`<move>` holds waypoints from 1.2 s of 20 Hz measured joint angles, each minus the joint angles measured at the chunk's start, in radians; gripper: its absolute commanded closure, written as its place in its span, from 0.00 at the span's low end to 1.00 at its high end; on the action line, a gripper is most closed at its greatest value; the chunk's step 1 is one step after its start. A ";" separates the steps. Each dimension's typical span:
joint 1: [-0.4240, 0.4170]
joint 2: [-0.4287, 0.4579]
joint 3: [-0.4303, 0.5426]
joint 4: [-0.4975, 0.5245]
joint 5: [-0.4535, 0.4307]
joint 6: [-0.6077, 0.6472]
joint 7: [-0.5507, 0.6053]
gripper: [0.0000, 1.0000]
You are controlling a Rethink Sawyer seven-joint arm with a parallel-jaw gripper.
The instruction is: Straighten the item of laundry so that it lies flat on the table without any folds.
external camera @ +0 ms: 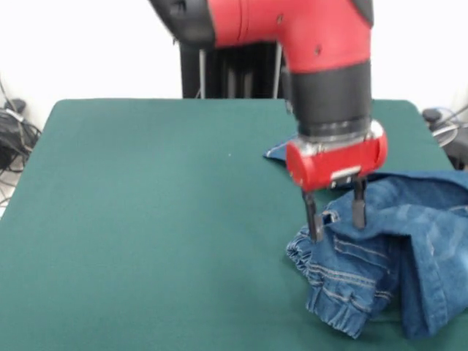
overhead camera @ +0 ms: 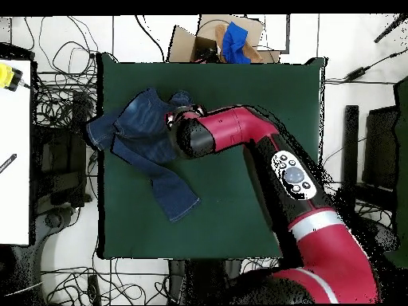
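A red robot arm is lowered over crumpled blue jeans at one edge of the green table. The claw is spread, its two dark fingers set on either side of a raised fold directly beneath, nothing yet gripped. Most denim is heaped below and beside it, probably so the fold can be pinched and pulled flat.

The thick, rounded glossy red arm has black joint sections, a silver wrist ring and two thin dark fingers; what looks like a grey button panel sits on its forearm.
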 measured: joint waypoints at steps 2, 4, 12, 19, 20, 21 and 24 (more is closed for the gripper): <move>-0.003 0.034 0.000 -0.012 -0.010 -0.007 0.000 0.00; -0.007 0.069 0.001 -0.021 -0.024 -0.013 0.000 0.00; -0.039 0.197 0.018 -0.066 -0.071 -0.015 0.000 0.00; -0.030 0.204 0.018 -0.077 -0.079 -0.014 0.000 0.00; -0.029 0.205 0.018 -0.078 -0.080 -0.014 0.000 0.00; -0.028 0.205 0.018 -0.079 -0.082 -0.014 0.000 0.00; -0.028 0.204 0.018 -0.079 -0.088 -0.014 0.000 0.00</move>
